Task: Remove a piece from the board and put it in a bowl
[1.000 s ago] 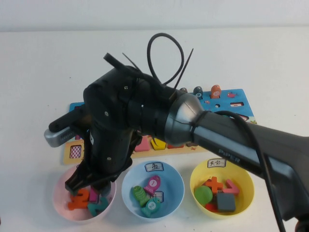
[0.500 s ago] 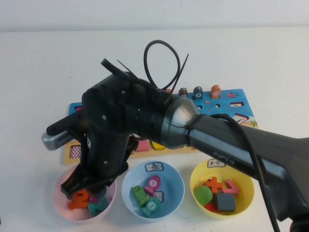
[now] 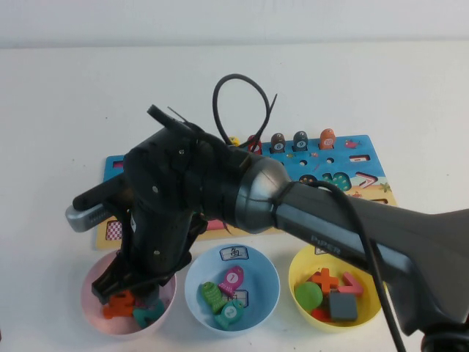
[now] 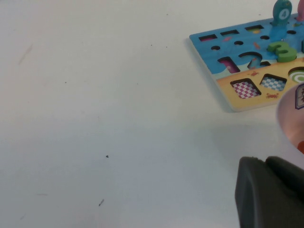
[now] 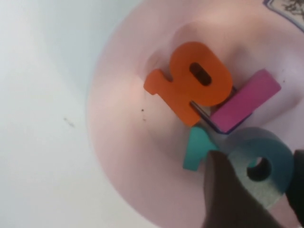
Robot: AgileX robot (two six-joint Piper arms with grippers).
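Slate-grey piece (image 5: 260, 167) sits clamped in the right gripper (image 5: 259, 183), low over the pink bowl (image 3: 91, 275) at the table's near-left corner; release gently. Left gripper (image 4: 270, 190) parked, state unclear.

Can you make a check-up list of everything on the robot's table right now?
Surface: white table, bare beyond the toys.
Job's things: the piece, a grey 9, is down inside the pink bowl; the board lies behind the bowls.
Clutter: blue bowl and yellow bowl, both holding pieces; orange numeral in the pink bowl.
Grippers: right gripper over the pink bowl; left gripper low beside that bowl.
Cables: black cable loops above the right arm.
Surroundings: nothing seen.
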